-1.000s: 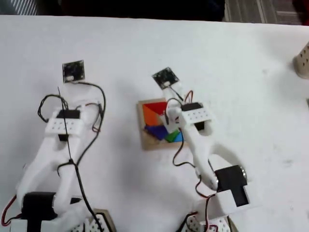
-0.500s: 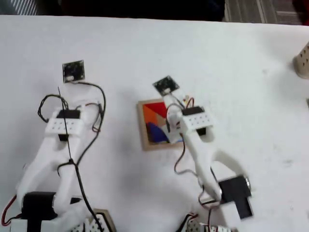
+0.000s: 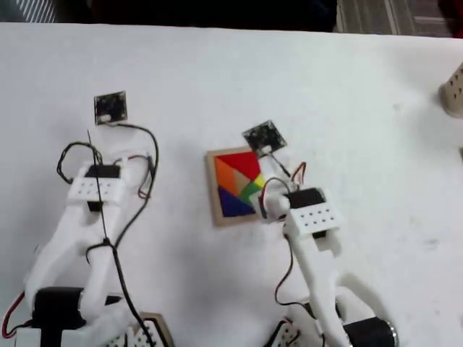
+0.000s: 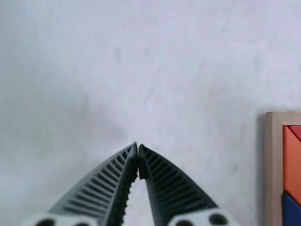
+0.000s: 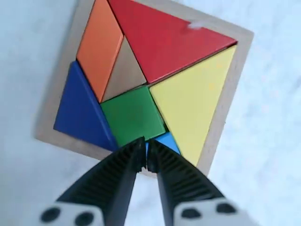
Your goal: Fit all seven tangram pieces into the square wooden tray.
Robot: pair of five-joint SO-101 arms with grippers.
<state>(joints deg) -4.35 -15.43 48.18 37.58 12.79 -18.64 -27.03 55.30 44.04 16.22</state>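
The square wooden tray [image 3: 214, 189] [image 5: 239, 70] lies mid-table. In it sit a red triangle [image 5: 169, 40], a yellow triangle [image 5: 197, 101], an orange parallelogram [image 5: 99, 47], a green square [image 5: 132, 115], a dark blue triangle [image 5: 82, 110] and a small light blue triangle [image 5: 167, 140]. A tan triangle [image 5: 125, 70] lies between them; I cannot tell whether it is a piece or bare tray floor. My right gripper [image 5: 145, 151] is shut and empty, over the tray's near rim by the light blue triangle. My left gripper [image 4: 137, 157] is shut and empty over bare table, left of the tray's edge [image 4: 273, 165].
The white table [image 3: 362, 108] spreads open behind and to the right of the tray. A beige perforated object [image 3: 453, 91] stands at the far right edge. Loose cables [image 3: 141, 181] hang along the left arm. A wooden base [image 3: 158, 327] sits at the front.
The right arm has drawn back toward the table's front and right, uncovering the tray and its coloured pieces. The left arm has not moved.
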